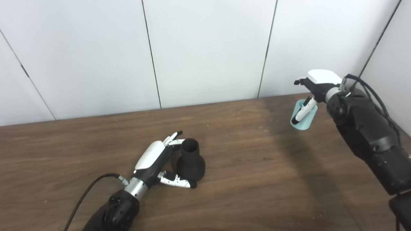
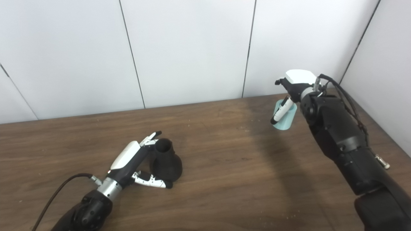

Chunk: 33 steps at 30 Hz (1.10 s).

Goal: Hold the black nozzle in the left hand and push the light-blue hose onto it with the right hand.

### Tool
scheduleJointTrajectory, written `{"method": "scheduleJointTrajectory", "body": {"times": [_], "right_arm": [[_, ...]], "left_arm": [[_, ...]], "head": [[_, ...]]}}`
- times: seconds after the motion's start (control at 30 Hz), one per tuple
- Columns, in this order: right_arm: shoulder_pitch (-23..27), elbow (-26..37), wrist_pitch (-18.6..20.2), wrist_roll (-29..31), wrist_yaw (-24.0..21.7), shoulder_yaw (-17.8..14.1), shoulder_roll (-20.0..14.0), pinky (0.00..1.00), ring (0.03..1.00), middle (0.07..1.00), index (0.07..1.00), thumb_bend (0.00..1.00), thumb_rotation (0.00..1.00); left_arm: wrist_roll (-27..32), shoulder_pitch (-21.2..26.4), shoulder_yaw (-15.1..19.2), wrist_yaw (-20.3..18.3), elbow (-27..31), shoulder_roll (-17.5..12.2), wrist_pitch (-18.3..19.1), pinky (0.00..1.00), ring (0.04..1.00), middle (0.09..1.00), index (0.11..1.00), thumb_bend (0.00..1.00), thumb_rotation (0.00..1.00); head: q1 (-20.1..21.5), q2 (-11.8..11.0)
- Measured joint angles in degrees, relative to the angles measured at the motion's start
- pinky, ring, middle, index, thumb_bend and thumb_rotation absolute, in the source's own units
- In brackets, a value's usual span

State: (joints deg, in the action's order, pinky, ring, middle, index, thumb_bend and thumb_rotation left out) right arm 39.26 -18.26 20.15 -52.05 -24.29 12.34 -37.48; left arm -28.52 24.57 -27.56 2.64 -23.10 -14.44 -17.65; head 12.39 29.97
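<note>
**Observer:** What do you have in the left eye view?

**Operator:** I see my left hand (image 1: 160,162) low on the table (image 1: 257,166), fingers along the far side of the black nozzle (image 1: 190,160) and thumb across its wide base on the near side. The nozzle stands upright, narrow mouth up, between them. I judge the hand is cupping it, already closed on it; whether the fingers press the neck I cannot tell. My right hand (image 1: 313,93) is raised well away, toward the back corner, fingers not yet closed around the light-blue hose (image 1: 305,116), which stands below the palm, on the table.

**Observer:** Why that arrangement?

**Operator:** I reckon the nozzle's mouth faces up so the hose can come down onto it, and the hose is not gripped yet and stands on its lower end.

**Observer:** And the right eye view?

**Operator:** Same scene. It shows the left hand (image 2: 135,160) with its thumb against the nozzle (image 2: 165,160), and the hose (image 2: 284,117) open at its top rim beside the right hand (image 2: 297,85). The left eye view hides that rim more.
</note>
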Motion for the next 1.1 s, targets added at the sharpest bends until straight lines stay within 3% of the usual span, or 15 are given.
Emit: {"method": "scheduleJointTrajectory", "body": {"times": [0.63,0.8,1.1], "right_arm": [[0.0,-0.1,-0.5,1.8,0.1,0.0,0.0,0.65,0.865,0.89,0.87,1.0,0.28],[0.0,-0.2,-0.5,1.9,0.1,0.3,-0.1,0.63,0.829,0.861,0.867,1.0,0.27],[0.1,-0.6,-0.6,1.8,1.0,1.5,-0.8,0.57,0.732,0.798,0.83,1.0,0.12]], "left_arm": [[-1.9,0.7,-0.7,1.9,-0.9,-0.2,-1.6,1.0,1.0,0.803,0.487,0.52,0.07],[-1.9,0.7,-0.7,2.1,-1.0,-0.2,-1.6,1.0,1.0,0.803,0.487,0.52,0.07],[-1.9,0.8,-0.7,2.0,-1.1,-0.1,-1.6,1.0,1.0,0.803,0.487,0.52,0.07]], "head": [[-0.1,0.0],[-0.3,0.0],[-0.4,0.1]]}}
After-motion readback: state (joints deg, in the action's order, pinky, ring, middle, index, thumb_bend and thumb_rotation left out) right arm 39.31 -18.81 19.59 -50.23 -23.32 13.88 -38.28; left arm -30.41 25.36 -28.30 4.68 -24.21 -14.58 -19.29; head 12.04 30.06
